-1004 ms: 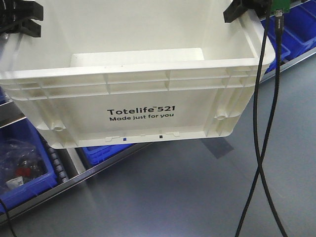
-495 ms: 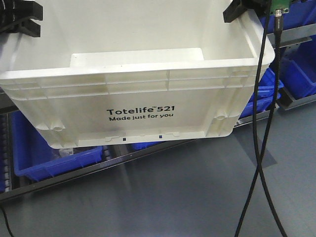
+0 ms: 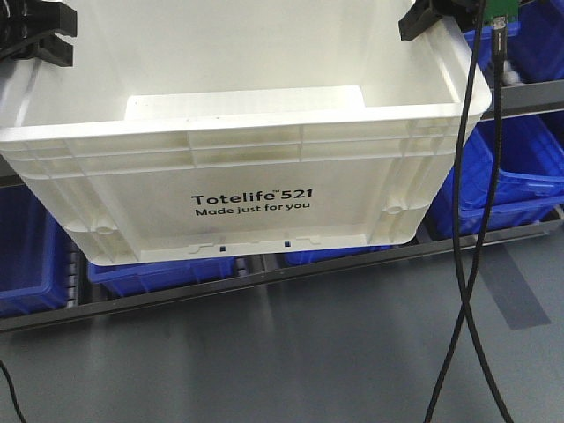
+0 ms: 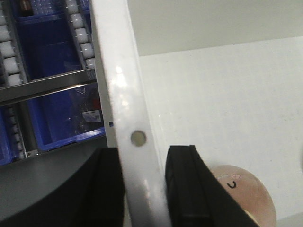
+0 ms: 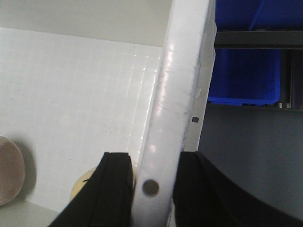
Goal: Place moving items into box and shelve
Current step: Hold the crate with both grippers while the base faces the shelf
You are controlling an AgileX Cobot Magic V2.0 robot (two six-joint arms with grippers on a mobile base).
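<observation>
The white box (image 3: 247,167), printed "Totelife 521", hangs above the floor between both arms. My left gripper (image 3: 35,31) is shut on the box's left rim (image 4: 125,94), one finger outside and one inside. My right gripper (image 3: 432,18) is shut on the right rim (image 5: 177,80) in the same way. Two moving items lie on the box floor. The mauve-brown plush (image 4: 246,187) sits beside the left gripper's inner finger and also shows in the right wrist view (image 5: 9,170). The yellowish plush (image 5: 81,188) peeks out beside the right gripper's inner finger.
Blue bins (image 3: 520,167) sit on a metal rack with rollers (image 4: 78,28) directly behind and below the box. Its front rail (image 3: 352,264) runs across under the box. Grey floor (image 3: 308,352) lies in front. Two black cables (image 3: 467,264) hang at the right.
The rack of blue bins has swung from a slant to nearly level behind the box and now fills more of the background. The box and both grippers keep their place in the view.
</observation>
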